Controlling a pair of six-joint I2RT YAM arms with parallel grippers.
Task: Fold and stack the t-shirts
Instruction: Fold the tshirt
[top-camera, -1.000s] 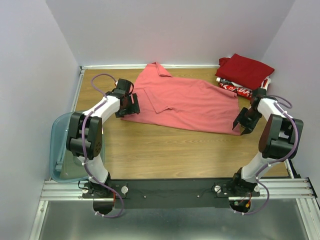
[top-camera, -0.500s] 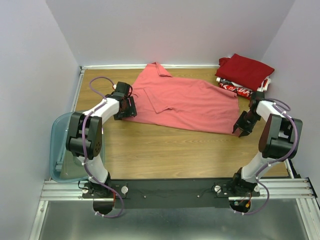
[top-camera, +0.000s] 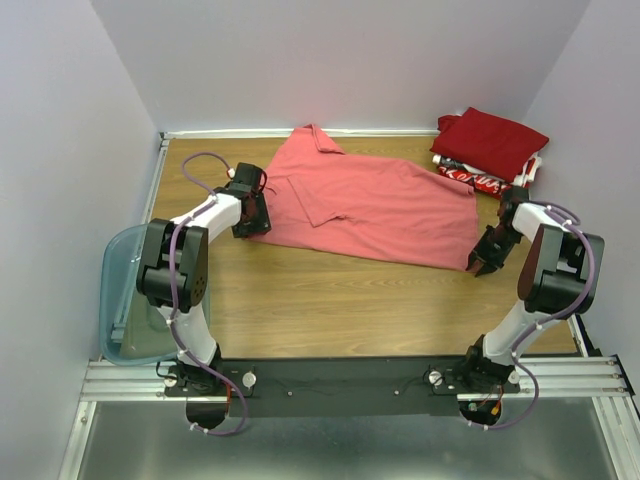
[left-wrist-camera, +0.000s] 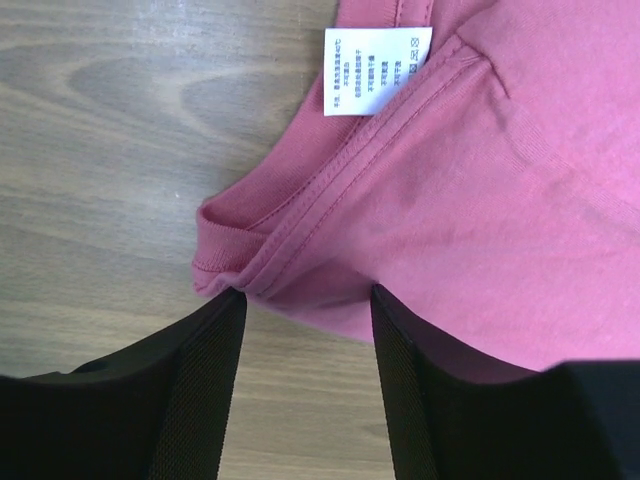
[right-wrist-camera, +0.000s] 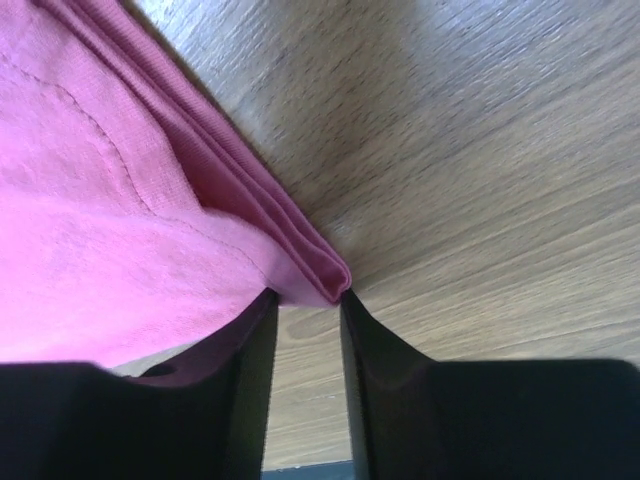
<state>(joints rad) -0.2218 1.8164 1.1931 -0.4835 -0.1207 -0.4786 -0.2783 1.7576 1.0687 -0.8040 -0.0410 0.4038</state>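
The salmon-pink t-shirt (top-camera: 370, 205) lies spread flat on the table, collar end at the left. My left gripper (top-camera: 252, 222) is at its left edge. In the left wrist view the fingers (left-wrist-camera: 205, 370) stand apart around the edge (left-wrist-camera: 300, 240) below a white label (left-wrist-camera: 377, 70), so it is open. My right gripper (top-camera: 480, 262) is at the shirt's near right corner. There the narrow jaws are closing around the folded corner (right-wrist-camera: 315, 265). The dark red shirt (top-camera: 495, 140) lies folded on the red shirt with white print (top-camera: 470, 178) at the back right.
A translucent blue-grey plastic bin (top-camera: 125, 300) hangs off the table's left edge beside the left arm. Walls close the back and both sides. Bare wooden table (top-camera: 350, 300) lies between the shirt and the arm bases.
Both grippers moved inward and down onto the pink shirt: the left to its left edge, the right to its near right corner, where the jaws narrowed.
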